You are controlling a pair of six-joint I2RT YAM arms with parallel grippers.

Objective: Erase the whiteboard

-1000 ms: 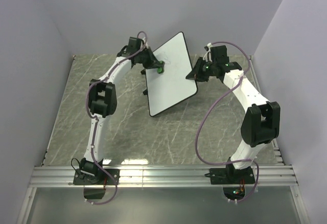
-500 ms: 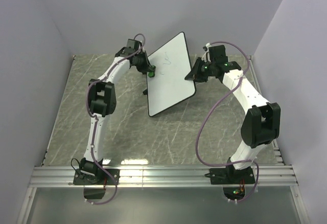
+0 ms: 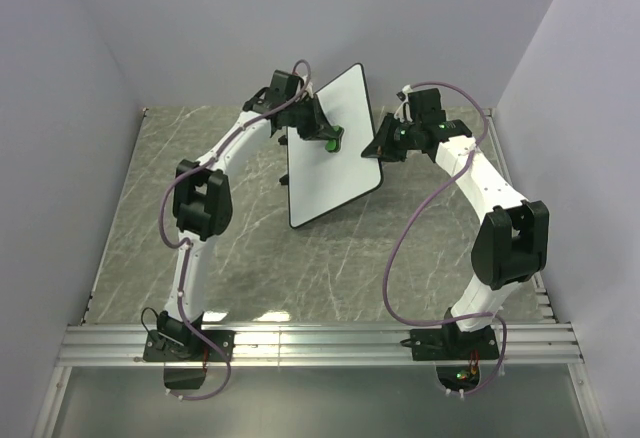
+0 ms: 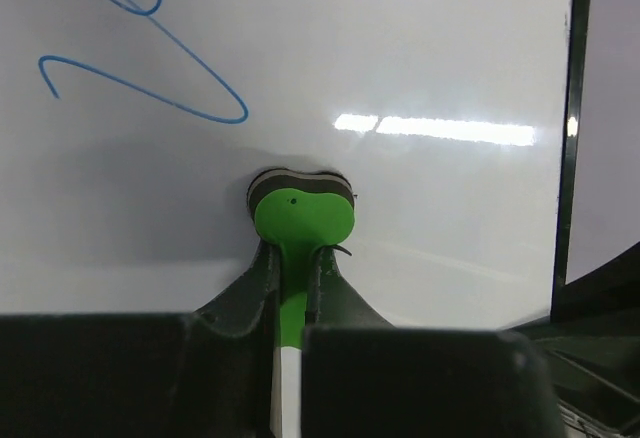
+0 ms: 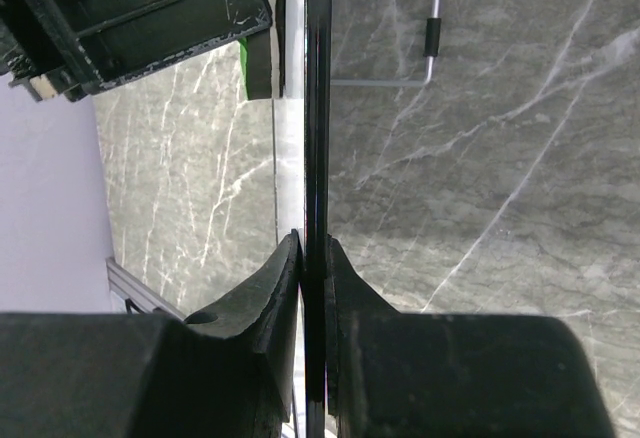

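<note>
The whiteboard (image 3: 335,173) stands tilted on the marble table, a white panel with a thin black rim. My right gripper (image 3: 378,148) is shut on its right edge, and in the right wrist view the rim (image 5: 317,108) runs straight between the two fingers. My left gripper (image 3: 330,138) is shut on a small green eraser (image 4: 300,213), whose dark felt end presses flat against the whiteboard face (image 4: 420,58). Blue scribbles (image 4: 140,68) remain up and to the left of the eraser in the left wrist view.
The grey marble table (image 3: 250,248) lies under the board, with lilac walls on three sides. An aluminium rail (image 3: 320,343) carries both arm bases at the near edge. A thin metal leg (image 5: 432,28) of the board rests on the table behind it.
The left arm has swept the eraser across the board, first toward its left edge, then back right to the upper middle. The right gripper and the board have stayed put.
</note>
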